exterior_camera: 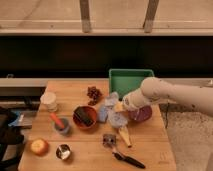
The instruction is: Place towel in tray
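The towel (pixel 116 116) hung bunched just beneath the gripper (pixel 121 106), between the orange bowl (pixel 76 120) and the maroon bowl (pixel 143 115). It was just in front of the tray (pixel 127 82) and not yet in it. The gripper's fingers were closed, apparently pinching the cloth's top. The pick looked done; what was left was carrying the towel over the tray's near wall and releasing it.

The tray (pixel 131 80) sat at the back of the worktop (pixel 90 157), right of the grapes (pixel 93 93). Just before it the claw (pixel 120 106) hung above the worktop clasping the towel (pixel 116 119), between a bowl (pixel 75 116) on its left and a second bowl (pixel 143 115) on its right.
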### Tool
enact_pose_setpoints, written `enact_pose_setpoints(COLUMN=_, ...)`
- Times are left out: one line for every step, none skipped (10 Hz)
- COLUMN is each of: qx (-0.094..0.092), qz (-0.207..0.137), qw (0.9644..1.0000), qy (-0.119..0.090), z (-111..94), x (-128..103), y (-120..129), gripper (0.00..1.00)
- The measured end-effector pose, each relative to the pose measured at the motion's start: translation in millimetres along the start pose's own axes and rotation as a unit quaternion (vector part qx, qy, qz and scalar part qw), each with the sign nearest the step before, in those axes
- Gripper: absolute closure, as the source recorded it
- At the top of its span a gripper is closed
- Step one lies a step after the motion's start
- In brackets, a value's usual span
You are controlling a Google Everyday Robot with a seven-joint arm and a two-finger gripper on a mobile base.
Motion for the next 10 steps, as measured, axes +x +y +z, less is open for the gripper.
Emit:
enact_pose_setpoints(qx=0.001, qz=0.001, qw=1.0000, qy=-0.001, z=-0.8, x=0.2, y=-1.2, gripper=1.00)
enact_pose_setpoints(qx=0.001, qz=0.002, qw=1.0000, qy=-0.001, z=-1.4, x=0.4, y=-2.1, gripper=1.00)
enact_pose_setpoints(qx=0.001, qz=0.001, qw=1.0000, qy=-0.001, z=-0.5, x=0.0, y=-1.7, gripper=1.00)
enact_pose_setpoints(qx=0.000, qz=0.004, qw=1.0000, qy=-0.002, z=1.2, x=-0.2, y=-1.7, gripper=1.00)
enact_pose_setpoints(qx=-0.004, qz=0.018, qw=0.9998, qy=-0.008, z=3.9, x=-0.3, y=-7.9, gripper=1.00)
enact_pose_setpoints(qx=-0.004, qz=0.027, qw=0.9995, qy=-0.016, z=4.9, x=-6.6, y=-15.7, gripper=1.00)
enact_pose_setpoints(qx=-0.005, qz=0.024, qw=0.9994, qy=-0.026, z=6.4, x=-23.7, y=-19.5, gripper=1.00)
enact_pose_setpoints(qx=-0.007, qz=0.019, qw=0.9991, qy=-0.036, z=4.6, x=-41.7, y=-20.9, gripper=1.00)
enact_pose_setpoints(qx=-0.009, qz=0.016, qw=0.9988, qy=-0.046, z=-0.7, x=-58.2, y=-23.0, gripper=1.00)
enact_pose_setpoints(qx=-0.013, qz=0.014, qw=0.9979, qy=-0.061, z=-11.4, x=-86.6, y=-28.3, gripper=1.00)
